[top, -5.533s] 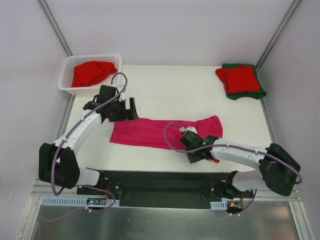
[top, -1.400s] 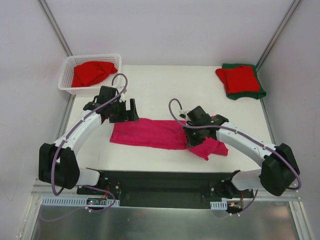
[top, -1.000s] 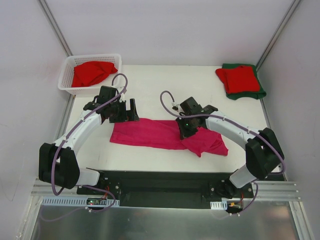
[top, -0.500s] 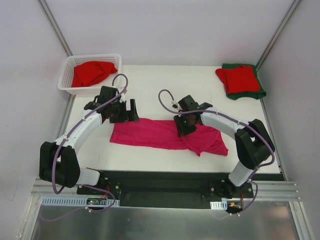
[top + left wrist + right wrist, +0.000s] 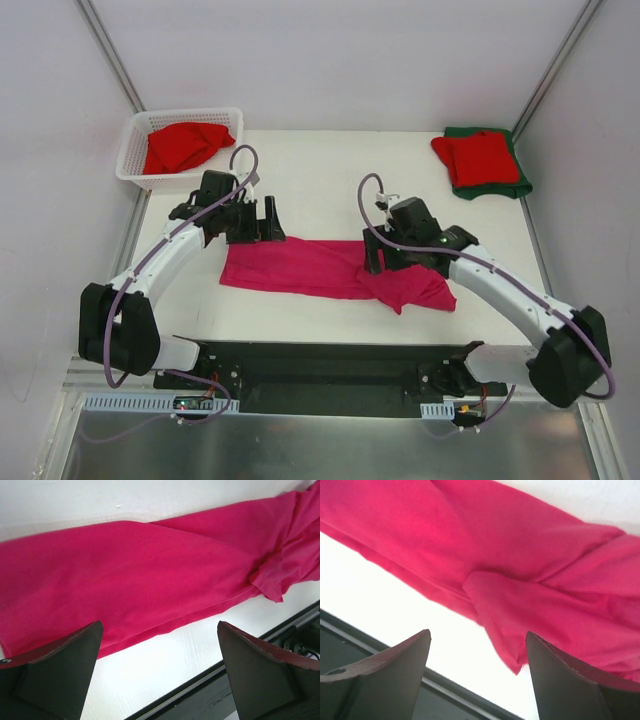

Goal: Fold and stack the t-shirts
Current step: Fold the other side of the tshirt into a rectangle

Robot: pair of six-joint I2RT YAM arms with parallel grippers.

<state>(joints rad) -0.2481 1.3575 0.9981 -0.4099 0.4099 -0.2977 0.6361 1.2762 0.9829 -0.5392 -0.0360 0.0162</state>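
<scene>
Right gripper (image 5: 373, 252): hovering, jaws spread and empty, over folded-over right end of pink shirt (image 5: 300, 268) lying across near middle of table (image 5: 330, 170). Left gripper (image 5: 265, 222): hanging spread near shirt's left half. Likely needing next: pinching both layers at edge, lifting low, keeping fold square.

The left arm (image 5: 160, 262) and right arm (image 5: 505, 290) are white tubes with chunky black joints. A thin purple cable (image 5: 240, 154) loops along each one. The left pincer (image 5: 258, 222) and right pincer (image 5: 375, 250) are black, with wedge-shaped fingers (image 5: 375, 680).
</scene>
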